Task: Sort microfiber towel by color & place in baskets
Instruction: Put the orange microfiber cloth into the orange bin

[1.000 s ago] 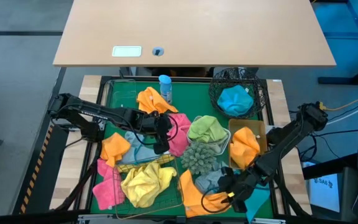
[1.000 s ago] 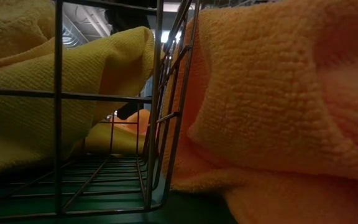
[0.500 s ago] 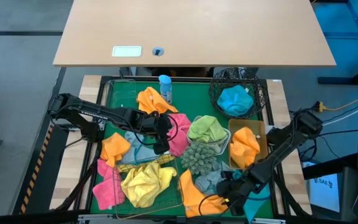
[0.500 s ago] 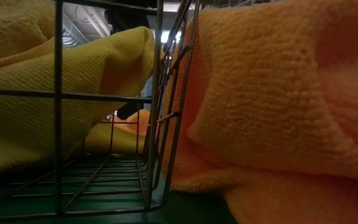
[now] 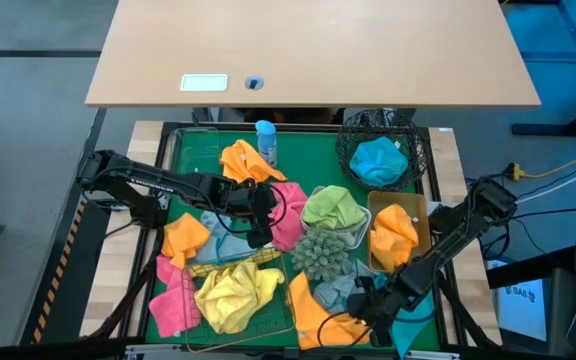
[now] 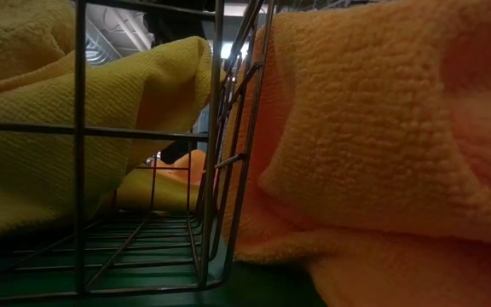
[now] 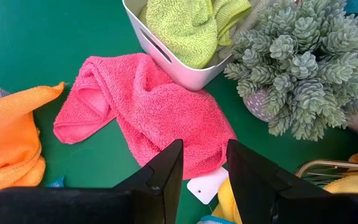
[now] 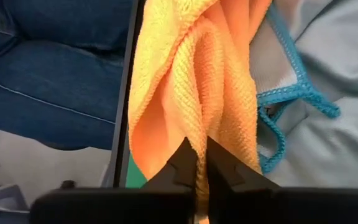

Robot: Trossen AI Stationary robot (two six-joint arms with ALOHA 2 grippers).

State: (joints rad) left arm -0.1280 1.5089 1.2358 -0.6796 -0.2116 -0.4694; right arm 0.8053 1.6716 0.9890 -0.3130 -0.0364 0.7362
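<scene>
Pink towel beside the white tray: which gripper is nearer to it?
Left. The left gripper hovers open right beside the pink towel; the right gripper is far off at the table's front, shut on an orange towel.

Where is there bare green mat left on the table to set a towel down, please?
The far-left corner of the green mat, bordered by the orange towel and blue spray bottle, holds a clear basket. A bare gap lies between that bottle and the black wire-mesh basket. The middle and near side are crowded with towels and baskets.
</scene>
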